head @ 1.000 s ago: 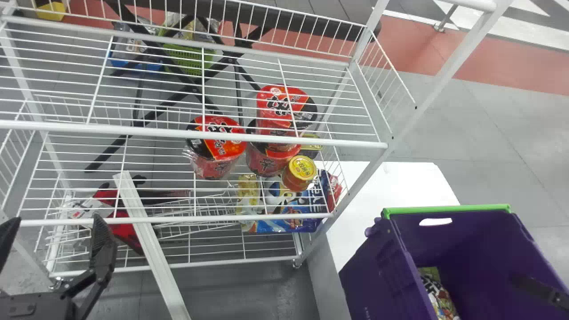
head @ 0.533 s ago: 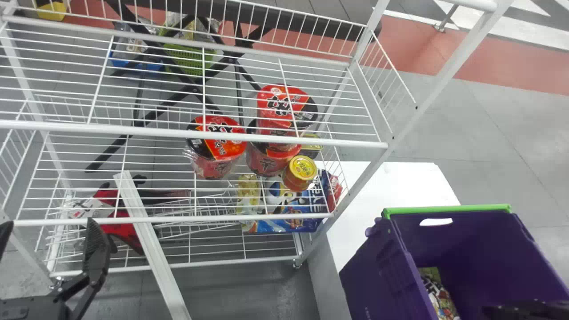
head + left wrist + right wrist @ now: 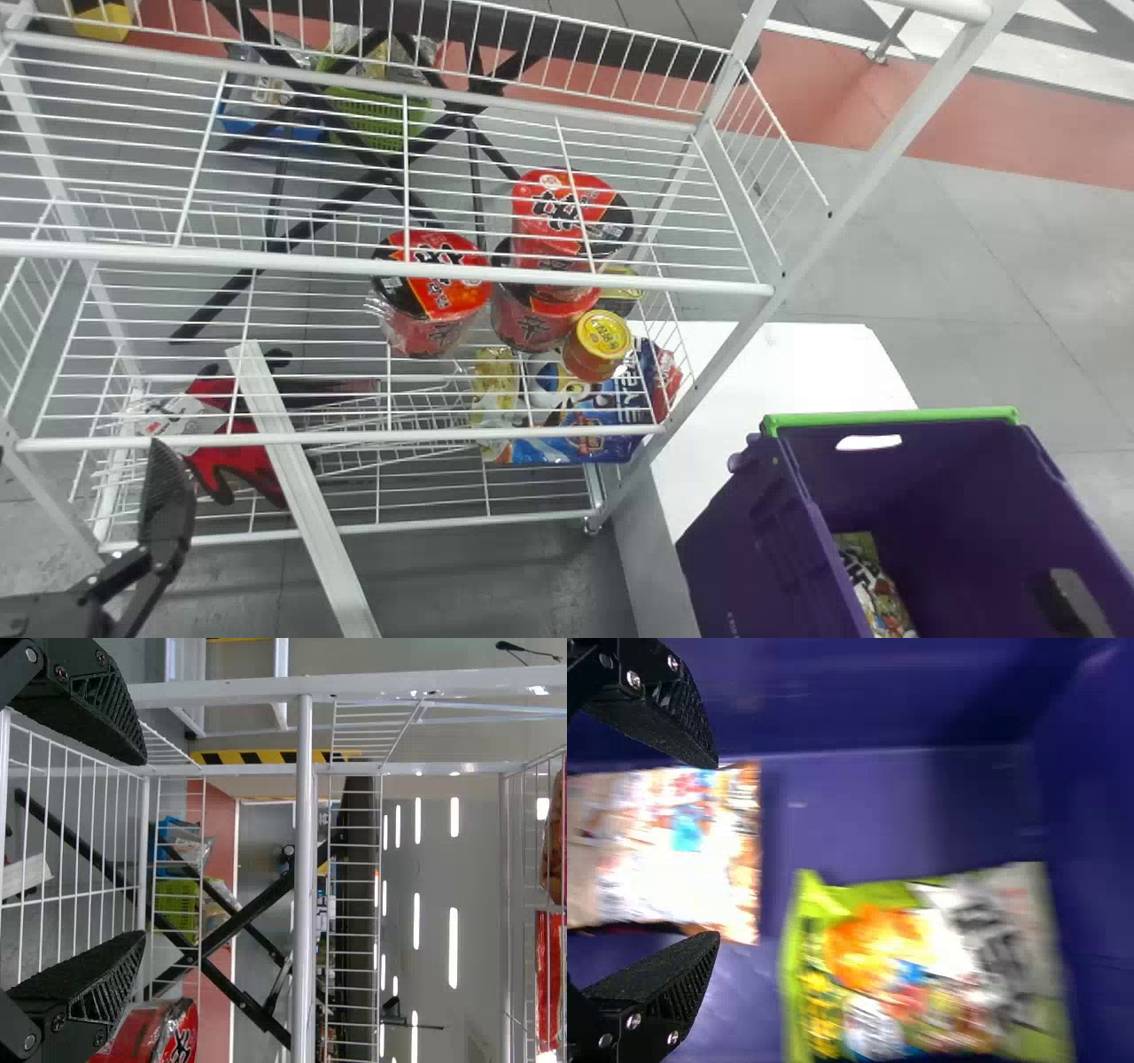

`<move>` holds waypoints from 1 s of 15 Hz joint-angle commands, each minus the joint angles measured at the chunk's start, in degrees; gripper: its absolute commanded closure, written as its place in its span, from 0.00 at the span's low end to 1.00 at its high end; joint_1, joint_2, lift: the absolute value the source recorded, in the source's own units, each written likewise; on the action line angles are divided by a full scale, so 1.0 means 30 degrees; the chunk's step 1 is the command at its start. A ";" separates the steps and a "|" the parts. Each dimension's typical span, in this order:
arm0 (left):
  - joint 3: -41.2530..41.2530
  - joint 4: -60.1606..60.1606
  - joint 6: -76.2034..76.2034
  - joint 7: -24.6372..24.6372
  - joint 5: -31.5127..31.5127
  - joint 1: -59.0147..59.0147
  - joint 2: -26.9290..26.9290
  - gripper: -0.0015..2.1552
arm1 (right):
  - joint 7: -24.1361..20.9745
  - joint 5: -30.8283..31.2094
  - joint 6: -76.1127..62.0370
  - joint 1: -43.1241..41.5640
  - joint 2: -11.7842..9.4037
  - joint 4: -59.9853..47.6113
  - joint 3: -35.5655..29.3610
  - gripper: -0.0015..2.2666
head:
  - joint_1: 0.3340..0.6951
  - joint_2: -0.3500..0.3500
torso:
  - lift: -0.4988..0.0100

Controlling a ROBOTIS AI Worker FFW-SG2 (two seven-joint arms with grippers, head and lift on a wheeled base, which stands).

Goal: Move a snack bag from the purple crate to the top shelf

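Progress approx. nil as I judge it: both snack bags I can see, an orange-white pack (image 3: 682,850) and a green bag (image 3: 921,974), lie inside the purple crate (image 3: 895,461), near right. My right pincer (image 3: 718,850) is down in there, spread wide, orange-white pack showing betw. its fingers, prob. no grip. Remaining: grasp, lift out, carry, set on the top shelf, prob. that high tier (image 3: 505,859) w/ red packs (image 3: 549,983). My left pincer (image 3: 143,849), wide & empty, is parked near left by the rack (image 3: 381,266).
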 commanded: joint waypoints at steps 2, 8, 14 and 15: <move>0.0796 0.0296 -0.0394 -0.0648 0.0726 -0.0011 0.0049 0.06 | 0.0209 0.0501 -0.0099 -0.0233 -0.0093 0.1324 0.0776 0.07 | 1.00 0.00 | 0.10; 0.1558 0.0179 -0.0745 -0.1527 0.1459 0.0018 0.0020 0.06 | 0.0209 0.1057 -0.0099 0.0353 0.0493 0.1588 0.0923 0.08 | 1.00 0.00 | 0.10; 0.0767 0.0179 -0.0687 -0.1205 0.1254 0.0076 -0.0156 0.06 | 0.0209 0.1321 -0.0626 0.0792 0.0288 0.1588 0.1157 0.08 | 1.00 0.00 | 0.10; 0.0796 0.0208 -0.0687 -0.1205 0.1254 0.0018 -0.0156 0.06 | 0.0209 0.1321 -0.0567 0.0792 0.0347 0.1588 0.1450 0.08 | 1.00 0.00 | 0.10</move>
